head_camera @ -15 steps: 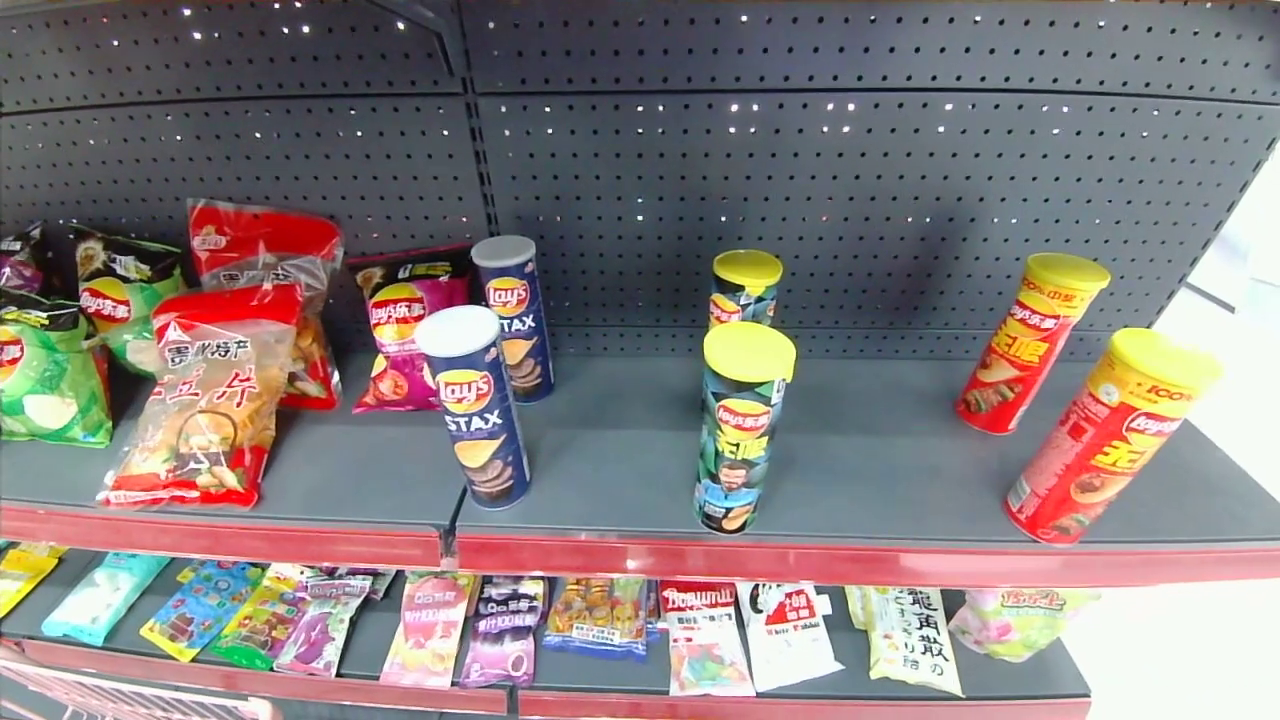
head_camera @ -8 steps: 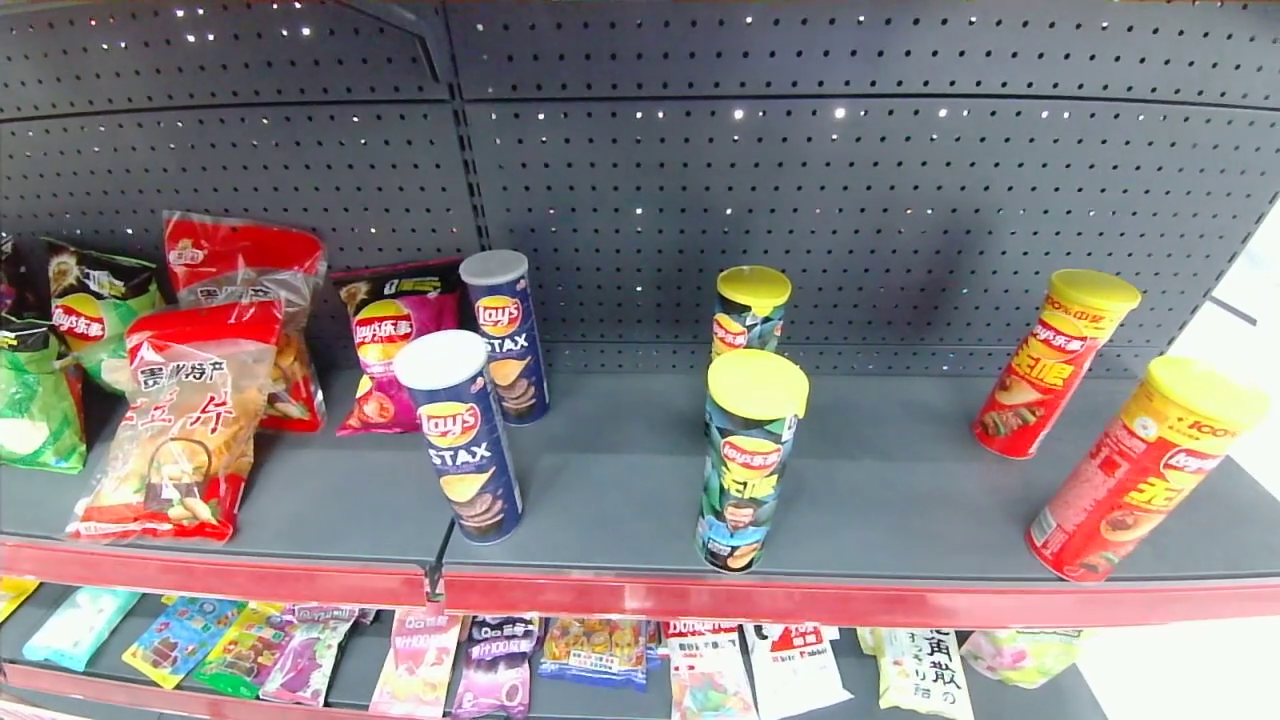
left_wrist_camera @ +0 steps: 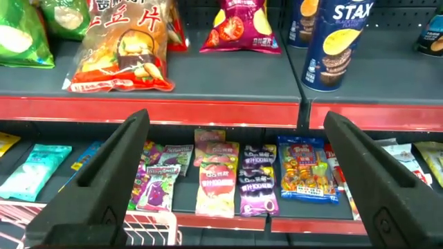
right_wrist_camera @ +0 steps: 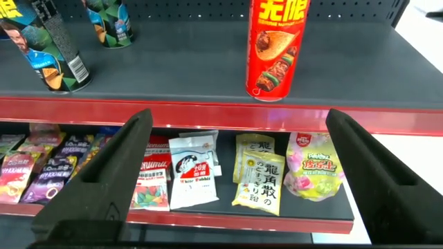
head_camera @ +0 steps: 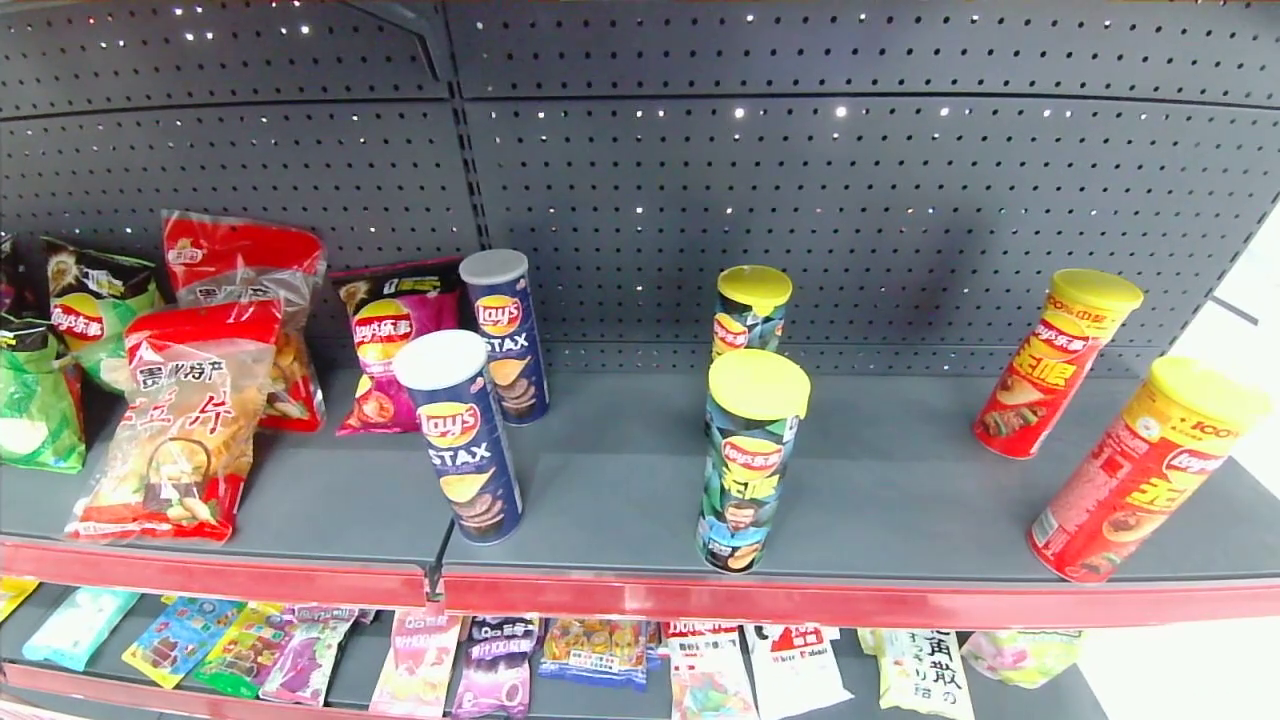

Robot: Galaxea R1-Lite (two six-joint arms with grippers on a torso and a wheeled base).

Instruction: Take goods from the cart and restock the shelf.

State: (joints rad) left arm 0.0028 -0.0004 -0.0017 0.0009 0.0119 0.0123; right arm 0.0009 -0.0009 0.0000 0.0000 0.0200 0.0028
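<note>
Nothing had shifted in the last half second: chip cans [head_camera: 465, 450] stood on the shelf [head_camera: 900, 480], and the left pincer [left_wrist_camera: 236, 116] and right pincer [right_wrist_camera: 239, 114] hung spread, empty.

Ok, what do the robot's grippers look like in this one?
Left gripper and right gripper look alike. Each has two matte black fingers, broad and wedge-shaped, narrowing toward the tips, with a plain, slightly grainy surface and no markings.
</note>
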